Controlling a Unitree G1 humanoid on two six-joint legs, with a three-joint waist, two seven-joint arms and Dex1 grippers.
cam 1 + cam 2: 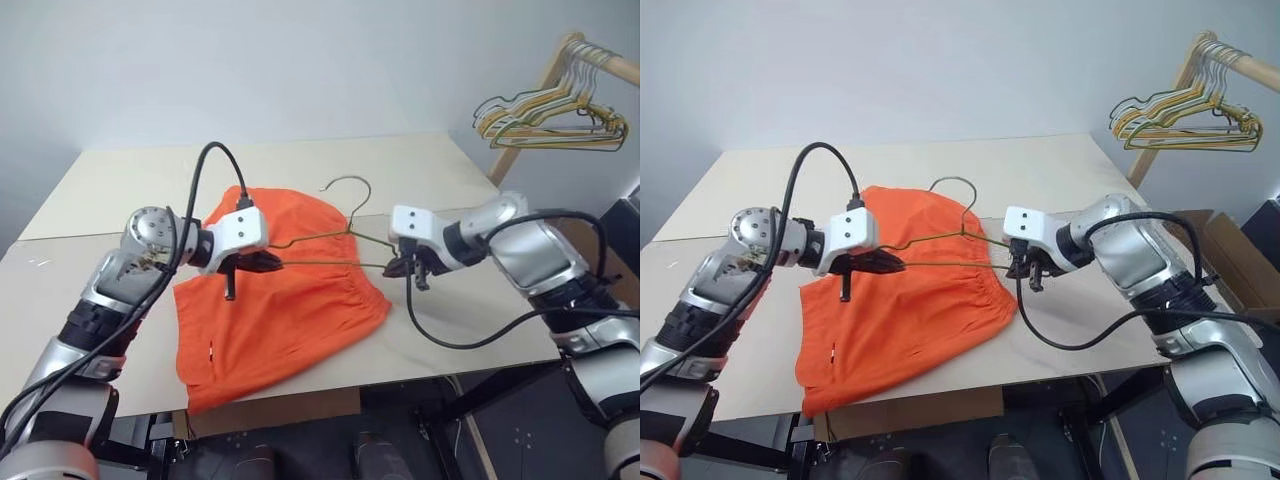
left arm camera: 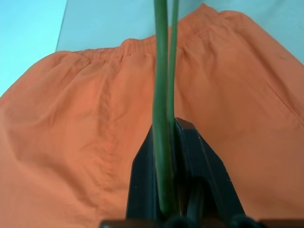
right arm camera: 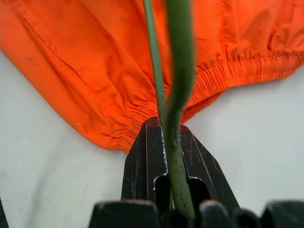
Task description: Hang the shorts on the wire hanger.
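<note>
The orange shorts (image 1: 280, 320) lie flat on the table (image 1: 120, 190), waistband toward the right. The thin wire hanger (image 1: 330, 262) is held just above them, its hook (image 1: 350, 185) pointing toward the far side. My left gripper (image 1: 272, 264) is shut on the hanger's left corner, and in the left wrist view the wire (image 2: 161, 95) runs out from between the black fingers (image 2: 142, 185). My right gripper (image 1: 395, 268) is shut on the right corner, beside the waistband's edge. In the right wrist view the wire (image 3: 178, 71) is pinched just beside the shorts (image 3: 95, 71).
A wooden rack at the far right carries a bunch of yellowish hangers (image 1: 550, 120). A cardboard box (image 1: 1225, 250) stands beside the table on the right. The table's near edge (image 1: 330, 385) runs just below the shorts.
</note>
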